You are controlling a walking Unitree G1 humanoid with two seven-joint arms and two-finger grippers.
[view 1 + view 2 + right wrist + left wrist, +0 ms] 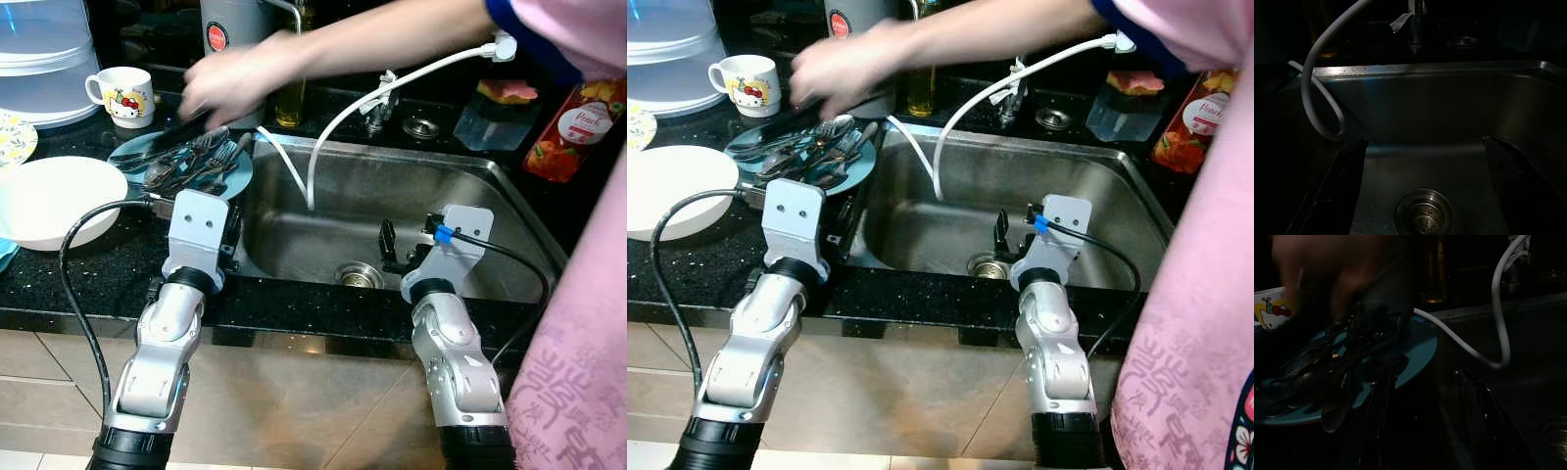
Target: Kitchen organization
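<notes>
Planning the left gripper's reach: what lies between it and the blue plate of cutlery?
Bare black counter; left gripper sits just short of the blue plate, per left eye view.

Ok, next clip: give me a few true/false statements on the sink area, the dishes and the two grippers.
1. The blue plate holds a pile of cutlery. True.
2. The sink is full of dishes. False: its basin is bare, with only the white hose dangling in.
3. A person's hand reaches over the plate. True.
4. The right gripper holds a cup. False: it is open above the sink drain, holding nothing.
5. The mug stands in the white bowl. False: it stands on the counter behind the plate.
6. The left gripper is open. True.
</notes>
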